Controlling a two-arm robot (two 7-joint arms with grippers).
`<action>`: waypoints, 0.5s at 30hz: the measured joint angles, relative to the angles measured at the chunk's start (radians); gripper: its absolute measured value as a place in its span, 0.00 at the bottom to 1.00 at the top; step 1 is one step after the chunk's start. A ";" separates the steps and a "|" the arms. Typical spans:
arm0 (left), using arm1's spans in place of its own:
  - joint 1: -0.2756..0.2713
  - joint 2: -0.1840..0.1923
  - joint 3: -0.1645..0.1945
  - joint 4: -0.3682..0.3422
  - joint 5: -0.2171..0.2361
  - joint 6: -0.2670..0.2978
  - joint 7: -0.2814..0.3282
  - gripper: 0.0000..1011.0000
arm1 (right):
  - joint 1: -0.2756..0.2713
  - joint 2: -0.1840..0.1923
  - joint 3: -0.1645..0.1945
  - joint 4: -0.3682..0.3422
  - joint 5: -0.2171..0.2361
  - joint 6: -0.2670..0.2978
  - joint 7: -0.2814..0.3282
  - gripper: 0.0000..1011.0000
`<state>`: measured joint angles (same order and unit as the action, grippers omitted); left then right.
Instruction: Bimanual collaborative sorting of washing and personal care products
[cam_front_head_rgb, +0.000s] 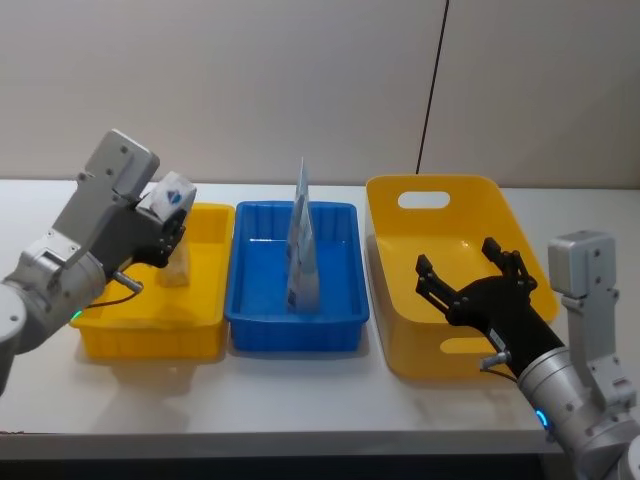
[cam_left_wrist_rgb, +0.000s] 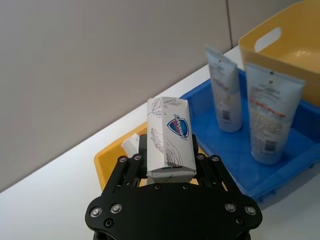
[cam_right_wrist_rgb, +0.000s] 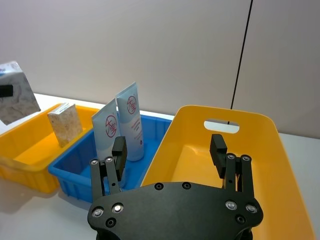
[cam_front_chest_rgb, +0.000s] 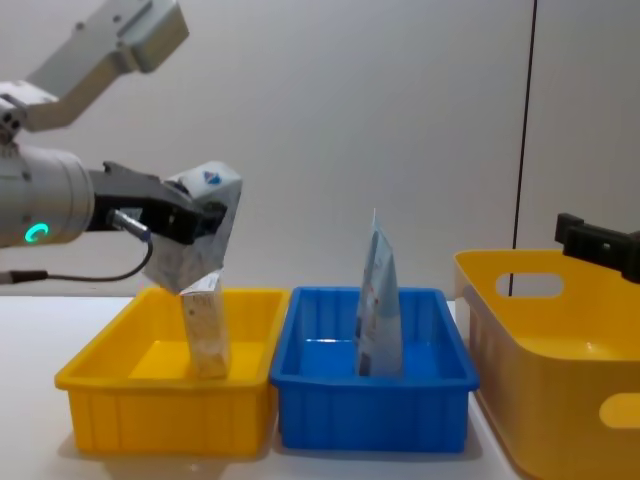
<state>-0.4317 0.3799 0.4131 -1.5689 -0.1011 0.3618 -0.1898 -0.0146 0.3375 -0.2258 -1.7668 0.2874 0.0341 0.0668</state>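
Soap pack (cam_front_head_rgb: 172, 198) clamped in left pincer (cam_front_head_rgb: 163, 222). Head view: it's up in the air left of the blue bin (cam_front_head_rgb: 292, 330), above the small yellow bin (cam_front_head_rgb: 148, 335) that butts against the blue bin's left wall. Tan box (cam_front_head_rgb: 176, 264) stands in that yellow bin. Two tubes (cam_front_head_rgb: 303, 245) stand upright mid blue bin. Right pincer (cam_front_head_rgb: 470, 276) is spread open and empty over the large yellow bin (cam_front_head_rgb: 440, 186), just right of the blue bin.

Left wrist view: jaws bite the soap pack (cam_left_wrist_rgb: 169, 137) at one end, and most of it sticks out past them. Blue shield logo with white script, which I can't read. Leaf line-drawings on the wrap. Tube backs (cam_left_wrist_rgb: 270, 115) carry fine print and a barcode, unreadable.

Right wrist view: right pincer (cam_right_wrist_rgb: 169, 150) is wide open with nothing in it. Tubes (cam_right_wrist_rgb: 120, 125) show a red ring logo, lettering unreadable. Soap pack (cam_right_wrist_rgb: 17, 95) hangs left of the blue bin.

Chest view: soap pack (cam_front_chest_rgb: 205, 235) is tilted, hanging just above the tan box (cam_front_chest_rgb: 205, 330), left of the blue bin (cam_front_chest_rgb: 370, 415).

Handling, my read: light, firm block under slick film. It holds its shape under squeeze and could pivot or slip with an end grip. Better hold is across the narrow long sides at mid-length, with moderate force.
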 joint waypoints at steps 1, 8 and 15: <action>0.001 0.004 -0.001 -0.006 -0.004 -0.004 -0.008 0.37 | 0.000 0.000 0.000 0.000 0.000 0.000 0.000 0.99; 0.007 0.038 -0.014 -0.049 -0.041 -0.056 -0.095 0.37 | 0.000 0.000 0.000 0.000 0.000 0.000 0.000 0.99; 0.005 0.061 -0.027 -0.060 -0.094 -0.115 -0.185 0.37 | 0.000 0.000 0.000 0.000 0.000 0.000 0.000 0.99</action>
<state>-0.4263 0.4406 0.3862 -1.6294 -0.1947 0.2466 -0.3751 -0.0146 0.3375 -0.2258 -1.7667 0.2873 0.0340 0.0668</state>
